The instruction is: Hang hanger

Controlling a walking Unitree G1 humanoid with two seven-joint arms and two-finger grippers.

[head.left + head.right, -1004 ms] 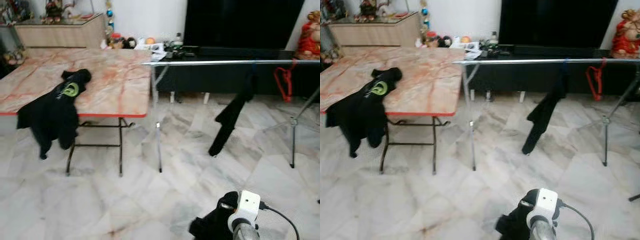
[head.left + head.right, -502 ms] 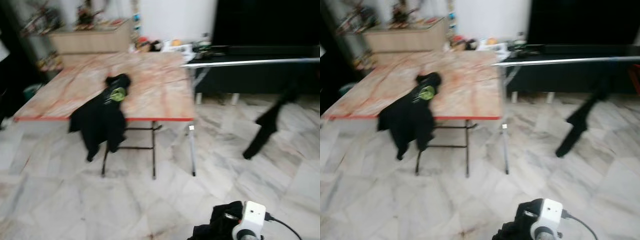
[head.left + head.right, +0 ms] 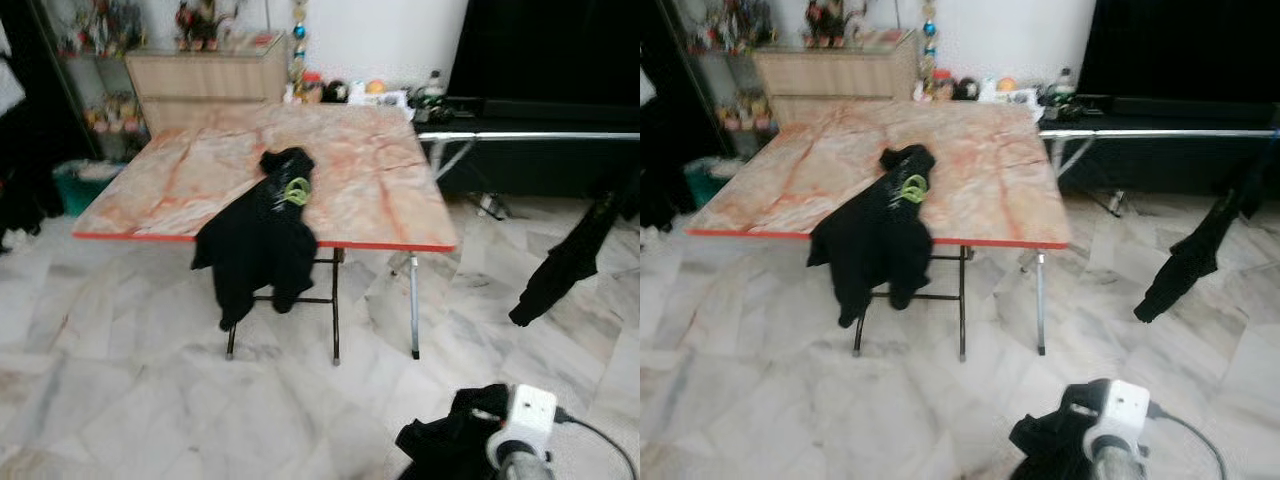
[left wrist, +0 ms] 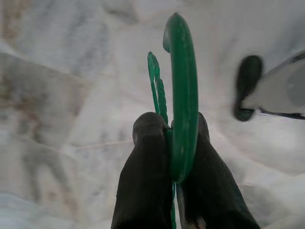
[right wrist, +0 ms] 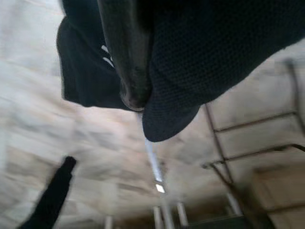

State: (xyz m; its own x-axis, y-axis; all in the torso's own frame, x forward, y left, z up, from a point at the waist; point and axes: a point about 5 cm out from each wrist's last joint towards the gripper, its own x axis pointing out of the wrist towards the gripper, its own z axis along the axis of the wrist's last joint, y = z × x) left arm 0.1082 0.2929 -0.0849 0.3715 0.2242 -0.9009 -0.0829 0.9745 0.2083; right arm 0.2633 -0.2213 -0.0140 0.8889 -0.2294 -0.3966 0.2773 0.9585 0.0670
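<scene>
**Carrying hanger and garment, rail off to the right**

Gripping a green hanger point(image 4: 181, 95) in the left gripper point(image 4: 167, 143), both black fingers point(image 4: 143, 181) pressed together on the hook's shank, curve standing clear above the tips. Held low and by the stem, presumably so the open hook stays free to drop over a rail. Marble floor point(image 4: 57, 95) beyond the jaws, a blurred dark and pale object close by on the right.

Bunching black cloth point(image 5: 200, 52) in the right gripper point(image 5: 138, 71); one dark finger point(image 5: 125, 57) pressed against the fabric, the other buried in it, so clamped on the cloth as far as can be judged. Same bundle hanging under the white wrist point(image 3: 520, 440) in the head views, low and to the right, most likely a garment meant for the hanger.

Facing a marble-topped folding table point(image 3: 200, 170), well ahead of both jaws, with a black hoodie point(image 3: 262, 240) draped over its near edge, green logo uppermost, half hanging off as if merely dropped there. Farther right, a silver clothes rail point(image 3: 540, 135) with a dark garment point(image 3: 565, 265) dangling from it: the evident target, well apart from both jaws and off to their right.

Judged stage: transit, hanger in hand, hanging not yet begun. Next need: turning further left, toward the table.
</scene>
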